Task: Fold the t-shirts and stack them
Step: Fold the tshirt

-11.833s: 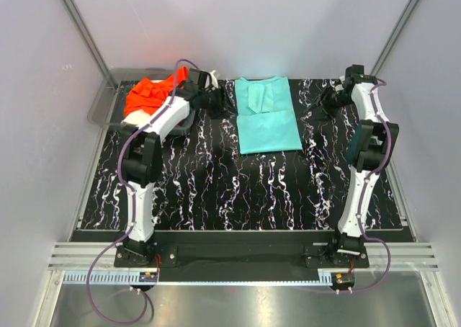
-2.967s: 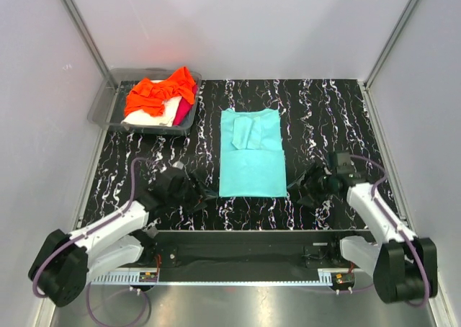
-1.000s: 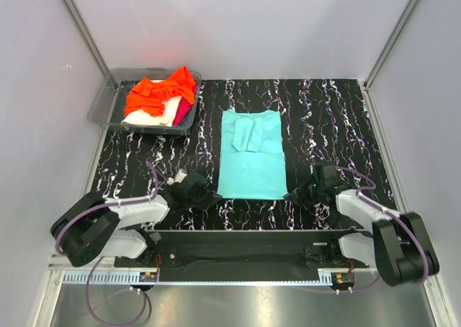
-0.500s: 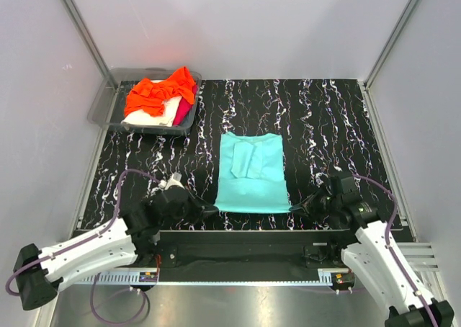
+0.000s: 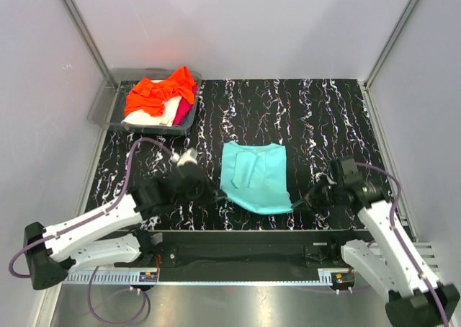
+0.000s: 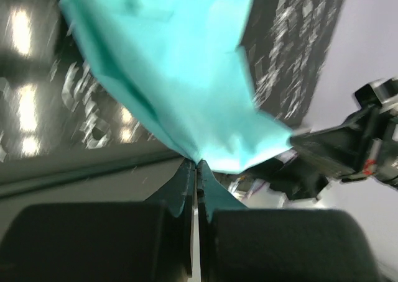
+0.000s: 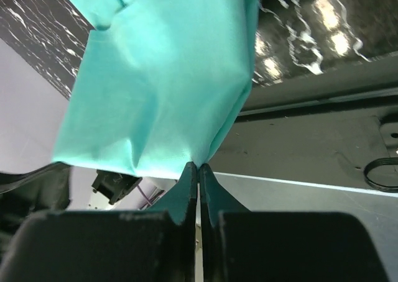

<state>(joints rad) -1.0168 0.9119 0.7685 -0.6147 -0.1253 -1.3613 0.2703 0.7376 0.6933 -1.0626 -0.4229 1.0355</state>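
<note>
The turquoise t-shirt (image 5: 256,174) lies on the counter (image 5: 324,118), nearer the arms than the grey tray (image 5: 101,109) and off to its right, with its near hem lifted. The left gripper (image 6: 198,164) is clenched on the hem corner on the tray's side, and the right gripper (image 7: 198,165) on the far corner (both pinches catch only a thin edge). The cloth sags between them, so it looks light, limp and apt to slip or bunch. The corners seem the best hold, kept taut. The other t-shirts (image 5: 158,95) sit piled in the tray.
</note>
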